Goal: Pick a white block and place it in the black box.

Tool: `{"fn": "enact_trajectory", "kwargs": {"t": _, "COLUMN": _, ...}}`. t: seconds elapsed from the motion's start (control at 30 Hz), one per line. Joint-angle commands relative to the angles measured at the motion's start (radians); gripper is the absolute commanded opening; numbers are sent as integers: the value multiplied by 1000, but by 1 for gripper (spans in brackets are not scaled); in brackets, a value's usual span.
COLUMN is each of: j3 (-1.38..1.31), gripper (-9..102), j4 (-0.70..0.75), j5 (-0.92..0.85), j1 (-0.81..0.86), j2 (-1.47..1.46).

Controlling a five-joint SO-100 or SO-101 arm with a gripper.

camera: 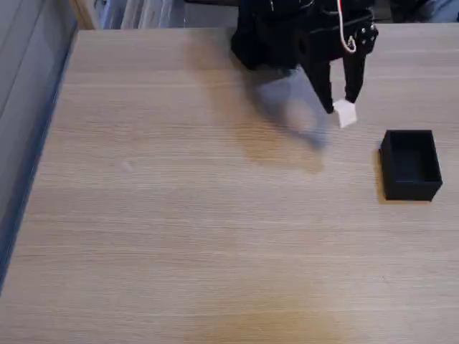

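The black gripper (342, 105) reaches down from the top of the fixed view, its two fingers closed on the small white block (345, 114), which hangs above the wooden table with its shadow below and to the left. The black box (410, 164), open-topped and empty, sits on the table to the lower right of the gripper, a short gap away from the block.
The wooden table (179, 215) spreads wide to the left and front. Its left edge borders a grey floor strip (29, 107). The arm's black body (287, 32) fills the top centre.
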Motion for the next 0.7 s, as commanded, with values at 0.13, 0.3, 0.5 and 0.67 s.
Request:
{"fn": "enact_trajectory", "kwargs": {"t": 0.13, "j3": -146, "gripper": 0, "j4": -5, "j5": 71, "j1": -229, "j2": -61}}
{"fn": "enact_trajectory", "kwargs": {"t": 0.3, "j3": -225, "gripper": 0, "j4": -61, "j5": 137, "j1": -304, "j2": -190}}
{"fn": "enact_trajectory", "kwargs": {"t": 0.5, "j3": -334, "gripper": 0, "j4": -112, "j5": 183, "j1": -310, "j2": -359}}
{"fn": "enact_trajectory", "kwargs": {"t": 0.67, "j3": -416, "gripper": 0, "j4": -147, "j5": 181, "j1": -264, "j2": -485}}
